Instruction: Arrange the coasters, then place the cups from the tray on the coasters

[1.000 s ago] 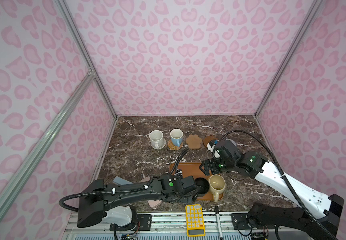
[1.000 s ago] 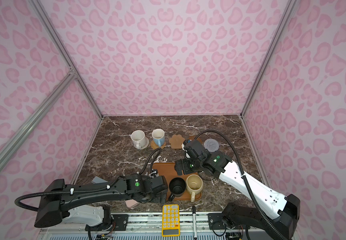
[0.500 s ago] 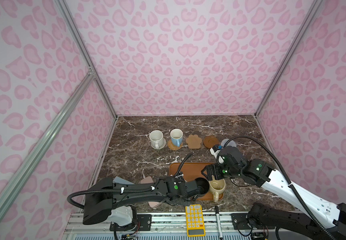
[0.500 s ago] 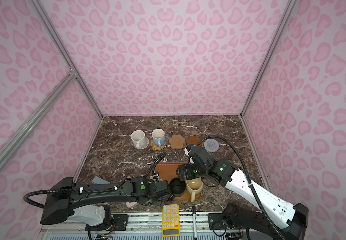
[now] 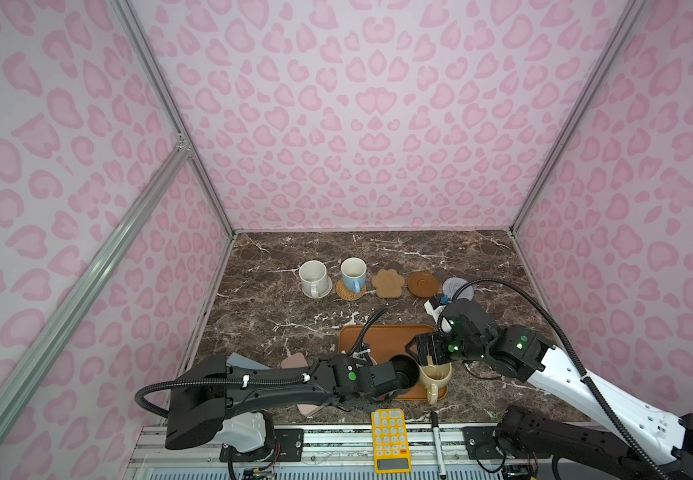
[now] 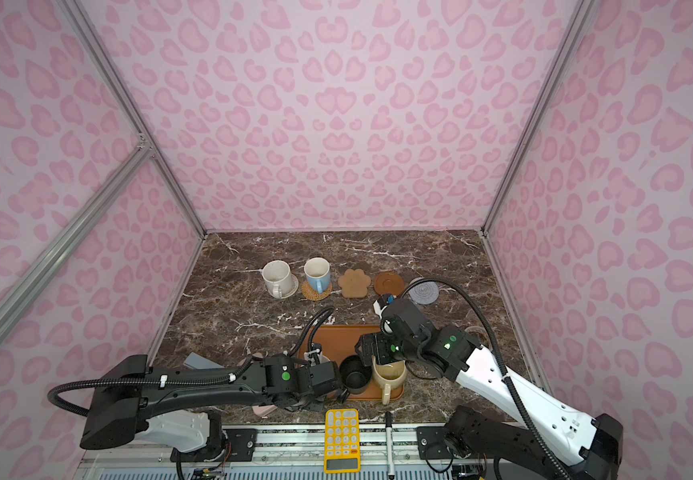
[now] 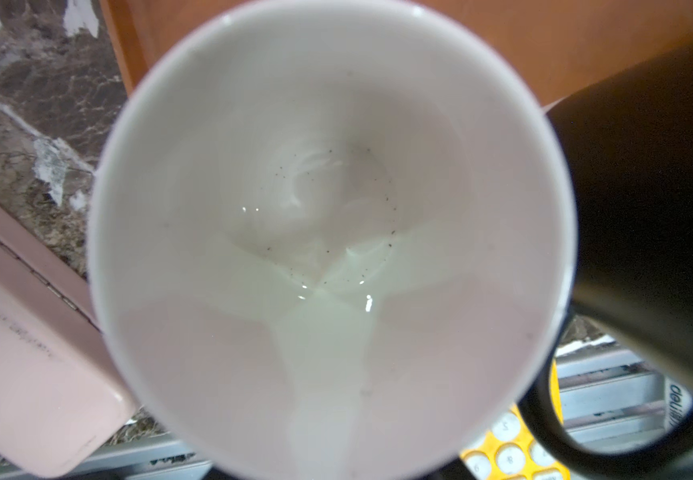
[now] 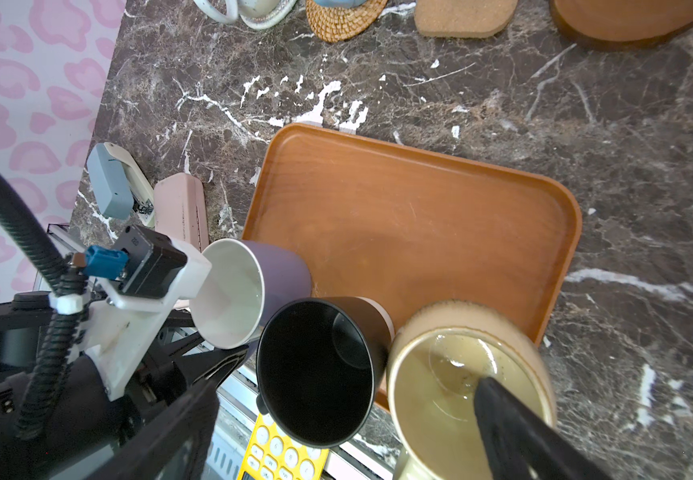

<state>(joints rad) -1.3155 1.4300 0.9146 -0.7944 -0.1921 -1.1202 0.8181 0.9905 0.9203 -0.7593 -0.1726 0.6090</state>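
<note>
On the orange-brown tray [image 5: 382,338], in both top views, the left pincer [image 5: 382,384] lies just beside the glossy black cup [image 5: 404,368]; its gap cannot be told. Left wrist view: the lavender cup [image 7: 328,249] fills the frame with its white glazed inside. Right wrist view: the right pincer [image 8: 361,370] gapes wide, one finger [image 8: 503,411] above the squat cream cup [image 8: 440,332], gripping nothing.

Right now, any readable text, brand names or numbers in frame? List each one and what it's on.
"deli": on a white object seen through the handle of the black mug.
Yellow calculator: the key digits are too small or blurred to read.
Pink case: faint print, unreadable.
Nothing else is legible.
</note>
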